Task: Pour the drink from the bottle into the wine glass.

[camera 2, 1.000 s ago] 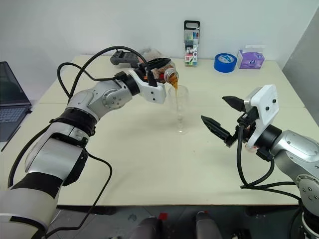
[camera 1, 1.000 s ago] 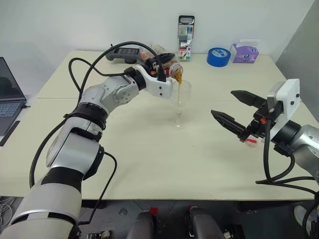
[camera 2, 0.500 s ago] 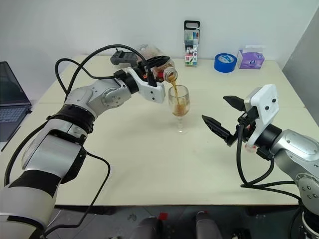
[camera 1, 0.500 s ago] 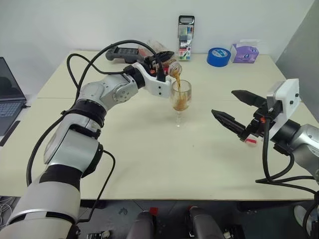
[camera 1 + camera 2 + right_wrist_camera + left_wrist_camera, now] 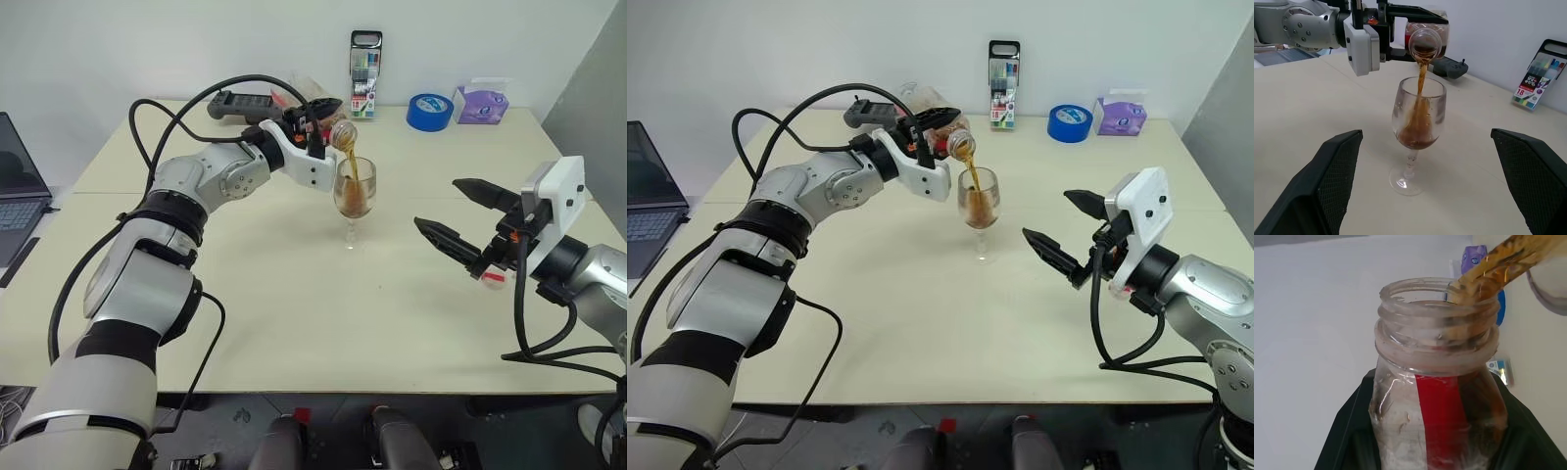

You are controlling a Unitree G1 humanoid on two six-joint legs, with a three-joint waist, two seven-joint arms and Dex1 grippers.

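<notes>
From the head camera, the left gripper (image 5: 315,119) is clamping the bottle (image 5: 338,130), tipped mouth-down over the wine glass (image 5: 355,201) at the table's (image 5: 294,294) centre; the drink (image 5: 353,196) is streaming into the bowl, so the pour itself appears to be under way. The right gripper (image 5: 468,220) is hanging to the right, jaws spread wide on nothing.

The left wrist camera is looking past the uncapped neck as liquid is leaving the lip.

From the right wrist camera, the bowl is filling past its lower part. The next move likely calls for righting the bottle before overflow.

Clear glossy wine glass (image 5: 1417,128), matt table (image 5: 294,313)
</notes>
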